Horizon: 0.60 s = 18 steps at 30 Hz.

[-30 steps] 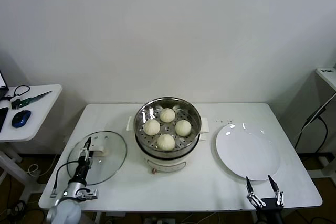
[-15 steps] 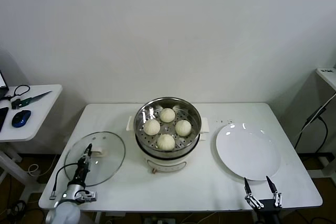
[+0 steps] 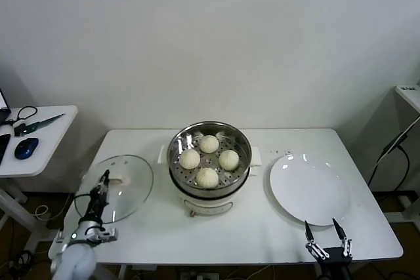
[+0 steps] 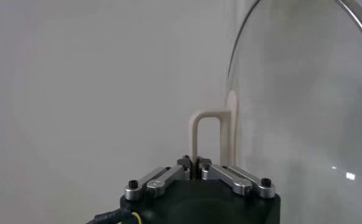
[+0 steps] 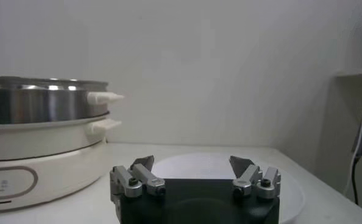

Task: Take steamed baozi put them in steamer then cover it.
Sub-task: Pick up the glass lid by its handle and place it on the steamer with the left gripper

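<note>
Left gripper (image 3: pixel 103 180) grips the cover (image 3: pixel 115 187); four steamed baozi (image 3: pixel 208 177) fill the steamer (image 3: pixel 210 137).

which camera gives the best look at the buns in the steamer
The head view: all four baozi sit visible inside the steamer. The right wrist view shows only the steamer's outer wall; the left wrist view shows neither.

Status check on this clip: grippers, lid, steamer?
Left gripper shut on cover handle, lid tilted. Right gripper open, parked by plate. Four baozi in steamer, uncovered. Path clear.

A lab; bare white wall (image 3: pixel 210 37), white table (image 3: pixel 262 227), side desk (image 3: pixel 36 139).
</note>
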Available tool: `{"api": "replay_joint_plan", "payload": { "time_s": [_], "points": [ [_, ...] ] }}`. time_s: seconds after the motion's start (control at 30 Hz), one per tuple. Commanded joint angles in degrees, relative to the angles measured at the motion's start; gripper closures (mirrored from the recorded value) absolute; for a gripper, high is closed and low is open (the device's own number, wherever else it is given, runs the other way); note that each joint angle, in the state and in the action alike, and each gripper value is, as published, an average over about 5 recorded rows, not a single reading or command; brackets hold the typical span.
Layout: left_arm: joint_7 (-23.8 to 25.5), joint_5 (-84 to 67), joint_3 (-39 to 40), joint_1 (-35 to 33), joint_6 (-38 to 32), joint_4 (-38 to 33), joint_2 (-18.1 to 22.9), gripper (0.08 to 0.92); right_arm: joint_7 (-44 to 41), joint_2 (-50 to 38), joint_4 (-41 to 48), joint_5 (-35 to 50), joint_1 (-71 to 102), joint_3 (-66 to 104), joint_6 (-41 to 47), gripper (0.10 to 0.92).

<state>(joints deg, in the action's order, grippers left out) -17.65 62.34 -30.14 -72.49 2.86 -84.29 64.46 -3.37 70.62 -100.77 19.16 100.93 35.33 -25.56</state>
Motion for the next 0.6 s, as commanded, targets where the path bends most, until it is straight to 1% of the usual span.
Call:
{"api": "replay_joint_plan", "payload": {
  "time_s": [0.03,0.17,0.27,0.43,0.6],
  "points": [
    [6.15,-10.18,0.54,-1.89,3.94,-11.0,-2.89,0.857,1.12,-0.03,-0.15,-1.27,-0.54,-0.15,1.13,0.203],
    [11.9,-14.78,0.91,-2.22,10.03,-21.53,-7.42,0.857,1.04,-0.09,-0.1,-1.26,-0.58,-0.38,0.95,0.203],
    [14.99,-14.37,1.62,-0.79,13.06,-26.45,-10.33,0.857,0.97,-0.09,-0.13,-1.23,-0.31,-0.57,0.67,0.203],
    [18.69,-12.23,3.98,3.33,16.35,-29.04,-13.78,0.857,0.92,-0.1,0.03,-1.22,-0.05,-0.74,0.25,0.203],
    [22.73,-11.92,9.15,8.19,22.03,-32.13,-14.38,0.857,0.83,-0.18,0.28,-1.21,-0.73,-0.83,-0.08,0.203]
  ]
}}
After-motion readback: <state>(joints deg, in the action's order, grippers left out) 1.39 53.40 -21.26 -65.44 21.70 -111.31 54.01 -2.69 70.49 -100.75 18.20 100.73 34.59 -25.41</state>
